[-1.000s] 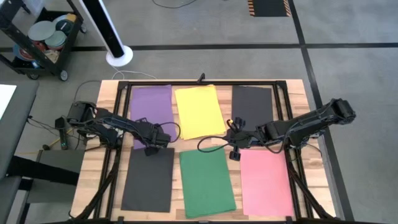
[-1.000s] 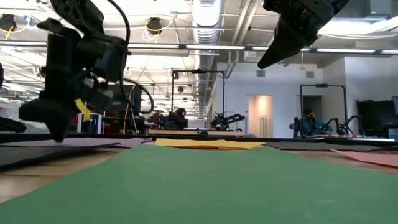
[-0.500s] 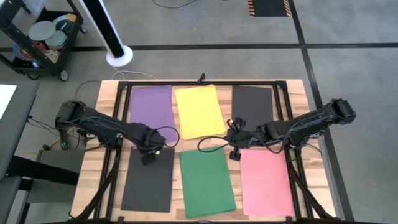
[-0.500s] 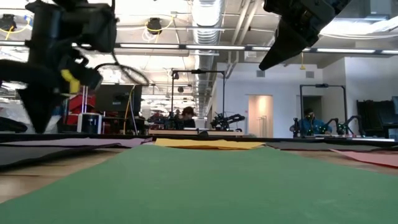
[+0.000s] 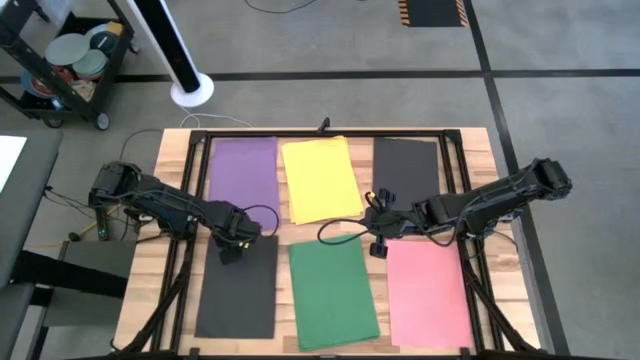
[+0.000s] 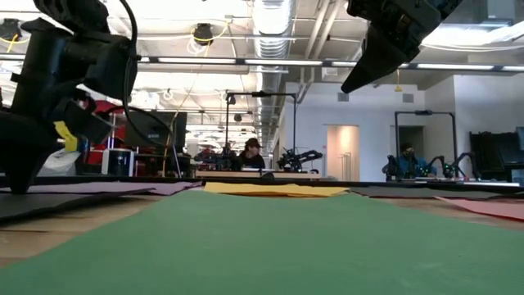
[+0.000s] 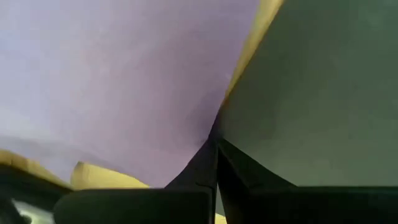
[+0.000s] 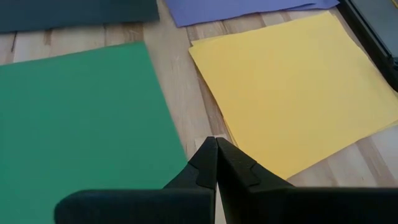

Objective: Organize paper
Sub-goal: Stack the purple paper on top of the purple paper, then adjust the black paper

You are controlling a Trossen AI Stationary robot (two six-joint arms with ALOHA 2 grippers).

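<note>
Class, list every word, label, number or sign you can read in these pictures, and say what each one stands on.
None can be read.
The coloured paper sheets, such as the yellow sheet and the green sheet, are plain.
The yellow tag on the left arm shows no legible text.
The striped floor marking carries no words.

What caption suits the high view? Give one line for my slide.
Six coloured paper sheets on the table; left gripper and right gripper above it.

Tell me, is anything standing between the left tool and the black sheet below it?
Nothing visible does. The left tool, fingers closed, sits directly over the upper-left corner of the flat black paper sheet in the front-left row. The purple paper sheet lies just behind it, not between them.
</note>
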